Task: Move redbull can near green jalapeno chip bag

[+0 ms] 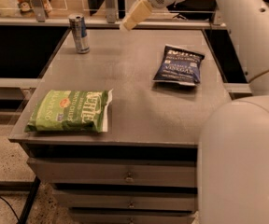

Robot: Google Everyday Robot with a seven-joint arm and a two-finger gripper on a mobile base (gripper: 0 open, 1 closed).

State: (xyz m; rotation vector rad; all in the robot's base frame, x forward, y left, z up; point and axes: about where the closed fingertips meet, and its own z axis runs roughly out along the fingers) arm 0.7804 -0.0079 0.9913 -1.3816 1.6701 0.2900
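At the left front of the desk (130, 78) lies the green jalapeno chip bag (69, 111), flat, its white edge turned toward the middle. Behind it, near the back left corner, the redbull can (79, 33) stands upright, well apart from the bag. Right of the can and above the desk's back edge hangs the tool (135, 15); whether it is open or closed cannot be told, and it holds nothing. The step in hand looks like the reach for the can. Done well, the tool would travel left, come down level around the can's middle and close squarely, since so slim a can tips easily. Further right lies a dark blue chip bag (179, 65). The robot's pale body blocks the desk's front right corner.
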